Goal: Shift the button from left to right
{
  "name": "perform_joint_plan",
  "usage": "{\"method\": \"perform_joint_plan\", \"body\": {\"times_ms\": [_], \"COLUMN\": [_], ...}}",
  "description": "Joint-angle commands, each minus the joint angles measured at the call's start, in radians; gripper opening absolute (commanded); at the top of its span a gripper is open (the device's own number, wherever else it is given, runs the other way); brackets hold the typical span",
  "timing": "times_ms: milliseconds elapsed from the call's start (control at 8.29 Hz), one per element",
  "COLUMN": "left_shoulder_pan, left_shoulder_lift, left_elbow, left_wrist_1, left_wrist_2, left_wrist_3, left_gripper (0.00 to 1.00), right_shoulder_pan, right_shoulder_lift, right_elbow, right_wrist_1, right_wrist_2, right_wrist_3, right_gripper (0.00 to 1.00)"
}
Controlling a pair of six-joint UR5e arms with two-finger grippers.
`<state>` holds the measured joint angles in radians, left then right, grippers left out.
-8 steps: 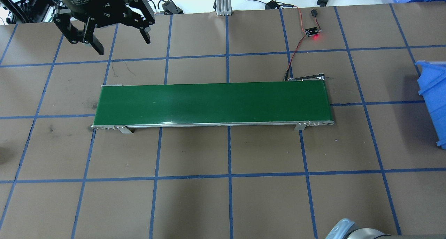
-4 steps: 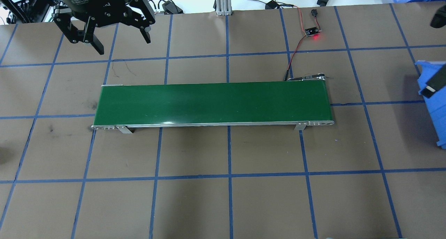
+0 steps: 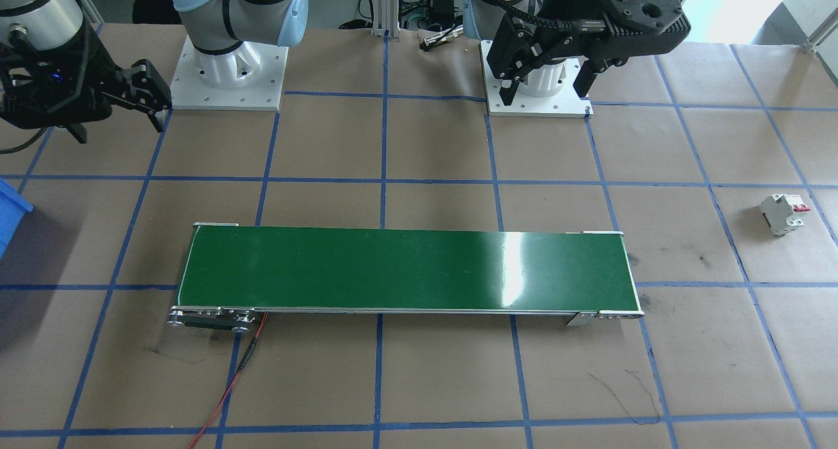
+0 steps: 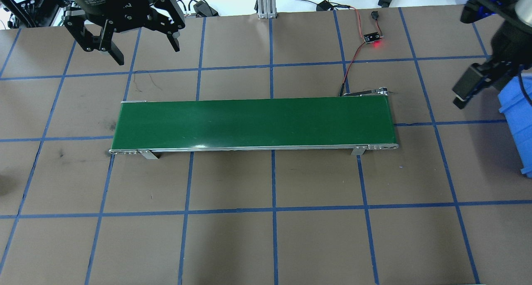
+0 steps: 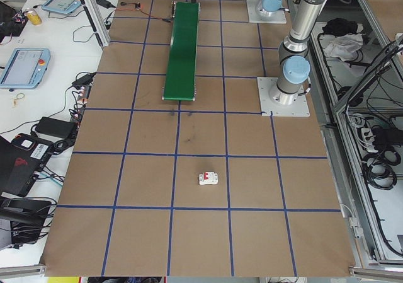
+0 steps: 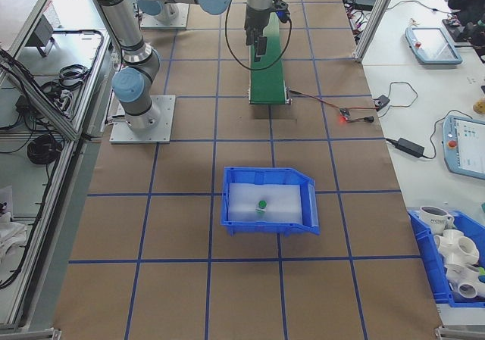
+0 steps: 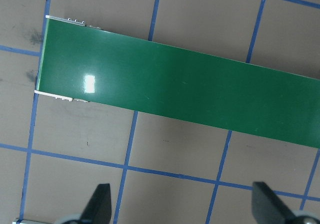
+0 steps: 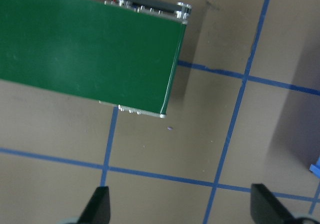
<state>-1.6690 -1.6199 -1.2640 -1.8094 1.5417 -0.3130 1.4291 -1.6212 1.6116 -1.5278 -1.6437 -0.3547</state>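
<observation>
Button inside blue bin

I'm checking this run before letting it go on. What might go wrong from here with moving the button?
1. The button already lies in the blue bin on the robot's right, so the left gripper, open above bare table, may find nothing to take.
2. The only thing on the left is the circuit breaker; it might get grabbed instead.
3. The right gripper hangs open near the bin and could knock it.

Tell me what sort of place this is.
Most likely a robotics lab or test cell: a green conveyor belt on a table taped with a blue grid, teach pendants on side benches, and bundled cables behind.
</observation>
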Motion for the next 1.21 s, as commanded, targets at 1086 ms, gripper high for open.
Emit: {"method": "perform_joint_plan", "body": {"times_ms": [1086], "left_shoulder_pan": [0.0], "left_shoulder_lift": [0.002], "left_elbow": [0.0], "left_wrist_1": [0.001], "left_wrist_2": [0.0], "left_wrist_3": [0.0], "left_gripper": [1.0], "right_shoulder_pan": [0.143], "right_shoulder_lift": [0.055], "right_elbow": [-0.016], "right_wrist_1": [-0.167], "right_wrist_2": [0.022], "right_wrist_3": [0.359], "right_gripper": [1.0]}}
